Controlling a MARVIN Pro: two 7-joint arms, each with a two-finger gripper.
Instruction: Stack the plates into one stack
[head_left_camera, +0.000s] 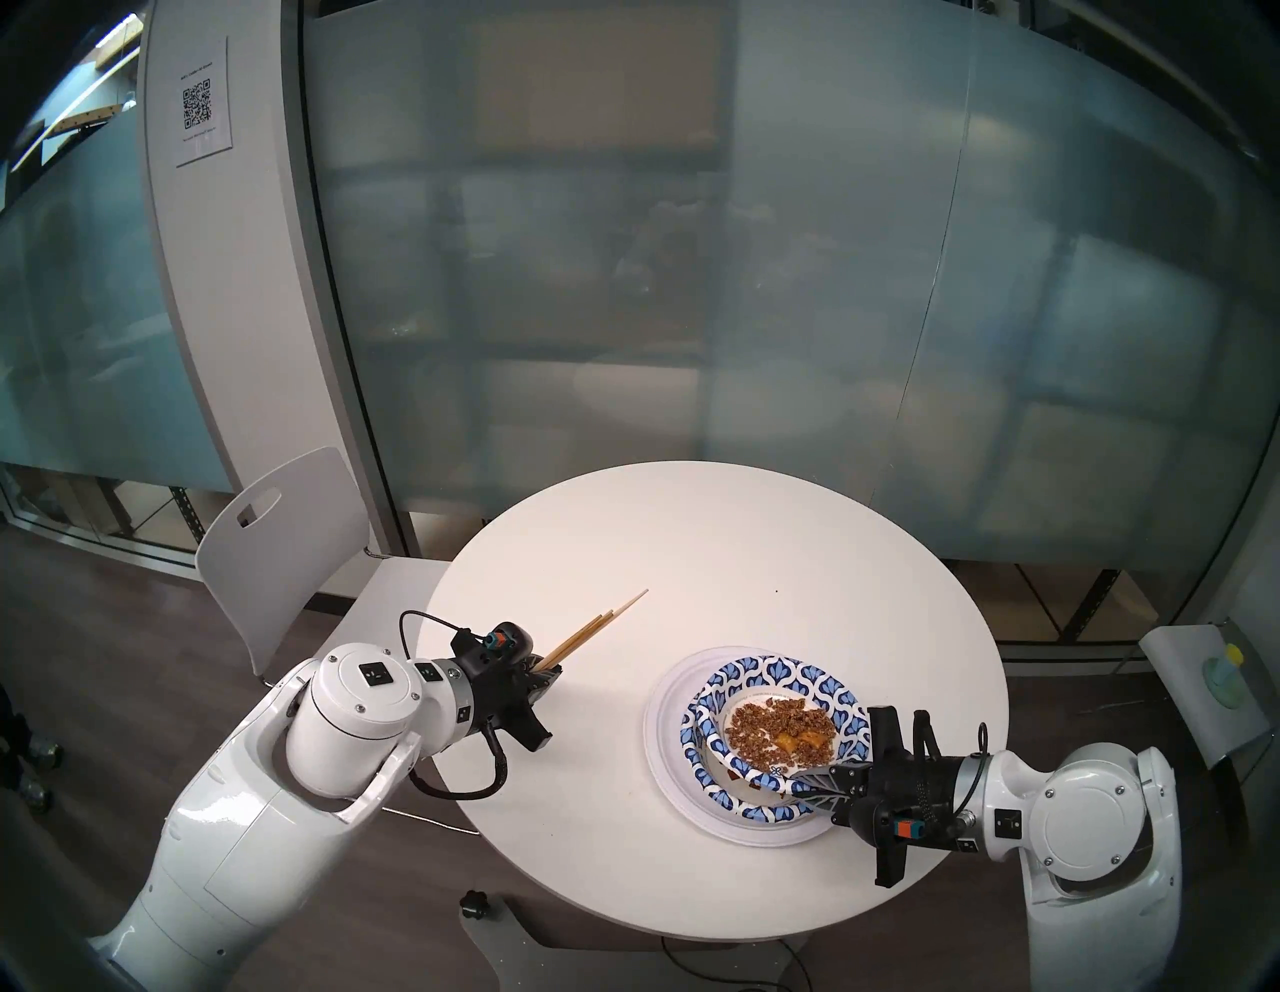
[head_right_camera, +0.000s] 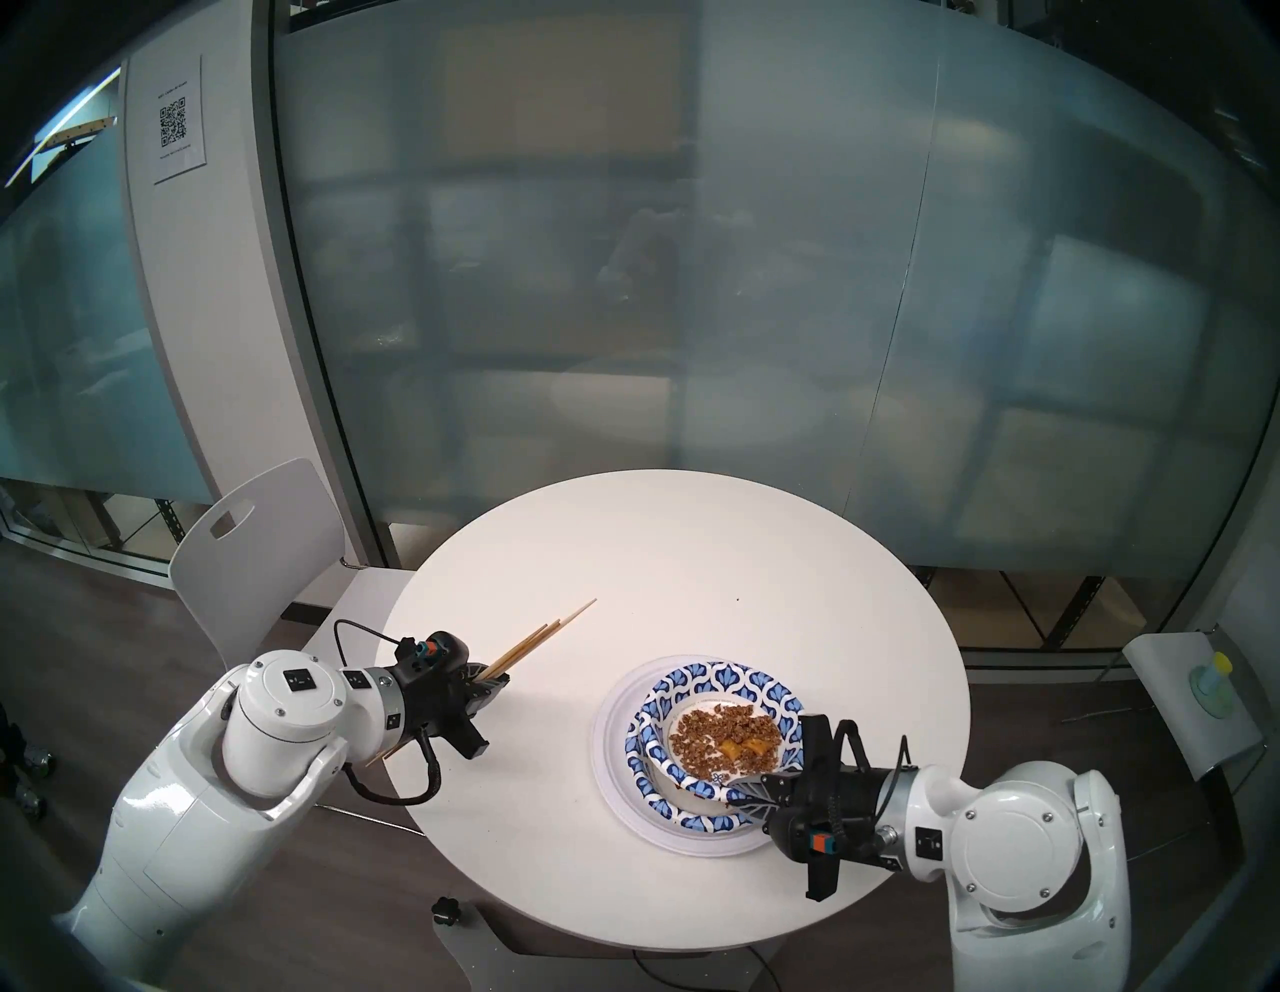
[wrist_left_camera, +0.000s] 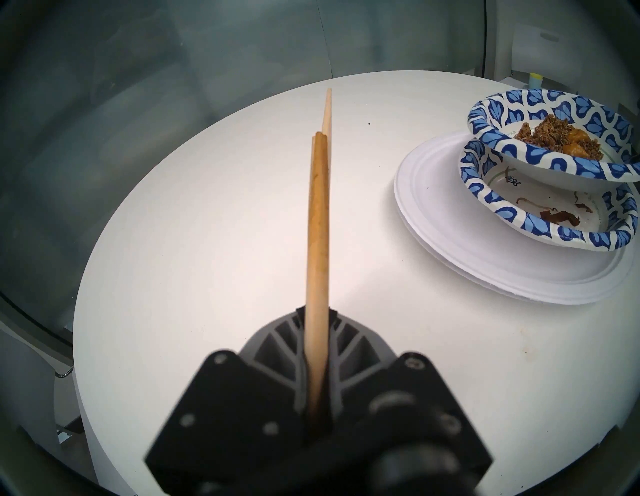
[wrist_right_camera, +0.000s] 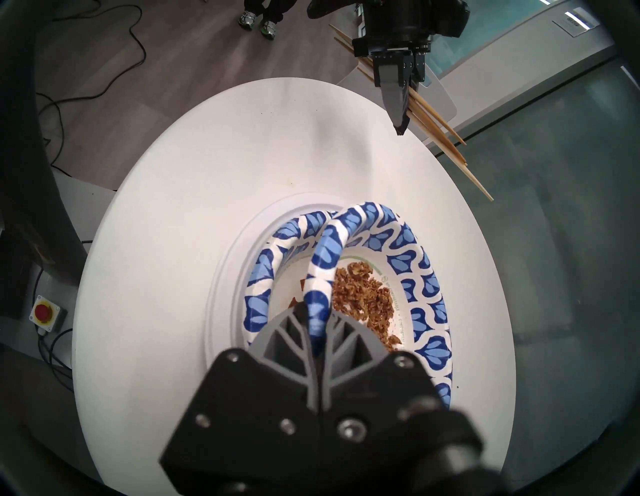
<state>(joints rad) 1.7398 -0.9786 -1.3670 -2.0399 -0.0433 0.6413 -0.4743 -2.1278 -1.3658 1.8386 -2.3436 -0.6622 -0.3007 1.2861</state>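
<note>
1. The right gripper (wrist_right_camera: 318, 324) clenches the rim of the upper blue-and-white petal-patterned paper plate (head_left_camera: 796, 682), tilted above its twin (wrist_left_camera: 554, 228) on two stacked white plates (wrist_left_camera: 485, 270).
2. The left gripper (wrist_left_camera: 317, 311) grasps wooden chopsticks (wrist_left_camera: 318, 214) over the round white table (head_left_camera: 727, 540); frosted glass wall (head_left_camera: 692, 277) lies beyond both fingertips.

Soft, even light falls from overhead on the round white table (head_left_camera: 727, 554), casting faint shadows. Fisheye bending and dark rims frame every view; both wrist views blur at their near black mounts.
</note>
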